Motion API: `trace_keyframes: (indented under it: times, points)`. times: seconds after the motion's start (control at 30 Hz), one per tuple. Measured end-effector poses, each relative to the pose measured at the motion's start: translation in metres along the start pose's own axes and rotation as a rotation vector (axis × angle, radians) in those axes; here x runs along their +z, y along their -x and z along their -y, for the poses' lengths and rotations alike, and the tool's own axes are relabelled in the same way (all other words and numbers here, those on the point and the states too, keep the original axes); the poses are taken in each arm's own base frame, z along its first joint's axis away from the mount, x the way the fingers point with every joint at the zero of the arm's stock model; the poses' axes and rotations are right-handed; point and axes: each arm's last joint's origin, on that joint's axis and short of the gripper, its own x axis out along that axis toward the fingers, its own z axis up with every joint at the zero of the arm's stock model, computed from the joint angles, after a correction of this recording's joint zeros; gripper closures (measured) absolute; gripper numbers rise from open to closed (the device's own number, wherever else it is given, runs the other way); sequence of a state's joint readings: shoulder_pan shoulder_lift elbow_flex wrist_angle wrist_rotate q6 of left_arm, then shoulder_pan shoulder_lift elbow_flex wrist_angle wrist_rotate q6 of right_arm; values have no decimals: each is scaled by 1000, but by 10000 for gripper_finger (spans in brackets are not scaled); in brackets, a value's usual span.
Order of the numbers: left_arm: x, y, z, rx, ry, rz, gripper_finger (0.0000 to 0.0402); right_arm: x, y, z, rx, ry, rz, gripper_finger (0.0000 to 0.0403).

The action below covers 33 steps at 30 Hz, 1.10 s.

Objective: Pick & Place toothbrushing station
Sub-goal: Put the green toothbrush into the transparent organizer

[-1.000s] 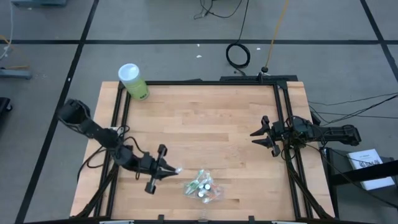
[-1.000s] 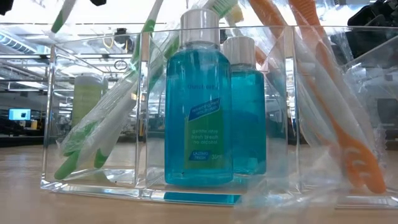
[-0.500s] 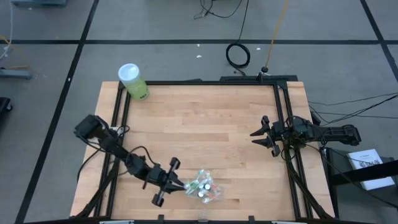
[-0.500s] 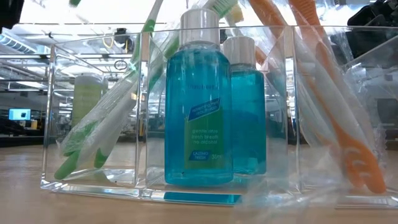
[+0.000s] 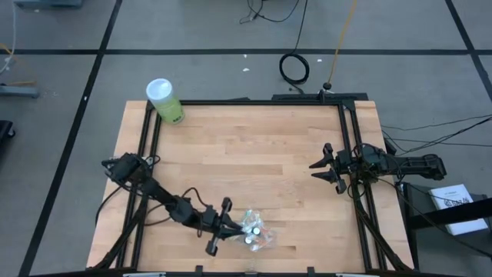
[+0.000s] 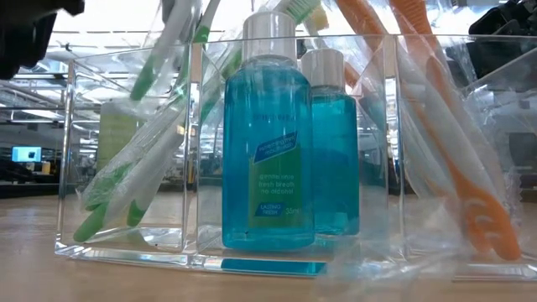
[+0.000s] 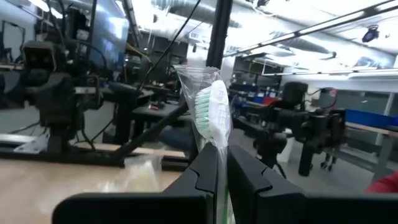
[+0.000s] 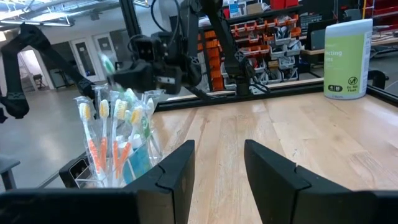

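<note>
Wooden tabletop (image 5: 254, 154) mostly bare, toothbrushing station (image 5: 251, 231) near front edge, left tool (image 5: 227, 228) beside it clenched on wrapped green-white toothbrush (image 7: 212, 115), right tool (image 5: 321, 168) released near right edge.

even overhead light falls on the bench (image 5: 254, 154), bright and nearly shadowless from above. at table height a white glare burns out the ceiling at 12 o'clock behind the clear box (image 6: 126, 151), and a toothbrush (image 6: 151, 75) at 10 o'clock smears with motion. both wrist views blur their own near fingers (image 7: 205, 174).
</note>
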<state>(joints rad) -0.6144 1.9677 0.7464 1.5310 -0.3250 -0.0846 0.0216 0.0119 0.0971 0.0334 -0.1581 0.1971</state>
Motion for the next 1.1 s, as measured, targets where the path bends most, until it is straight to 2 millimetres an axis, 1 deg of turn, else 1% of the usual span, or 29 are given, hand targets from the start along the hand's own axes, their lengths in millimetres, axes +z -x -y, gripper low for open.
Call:
trace_keyframes:
  times: [0.23, 0.5, 0.67, 0.8, 0.9, 1.0, 1.1]
  points:
    - [-19, 4, -1, 13, 14, -33, 387, 0, 0, 0, 0, 0, 0, 273]
    - [-26, 7, 6, -5, -25, -78, 383, 0, 0, 0, 0, 0, 0, 273]
    - [-32, 7, 4, 19, -37, -141, 384, 0, 0, 0, 0, 0, 0, 273]
    - [-36, 7, 0, 38, -7, -175, 385, 0, 0, 0, 0, 0, 0, 273]
    - [-36, 6, -4, 62, 51, -170, 361, 0, 0, 0, 0, 0, 0, 273]
    - [-35, 5, -6, 73, 107, -168, 322, 0, 0, 0, 0, 0, 0, 273]
    - [-35, 5, -6, 73, 109, -168, 280, 0, 0, 0, 0, 0, 0, 273]
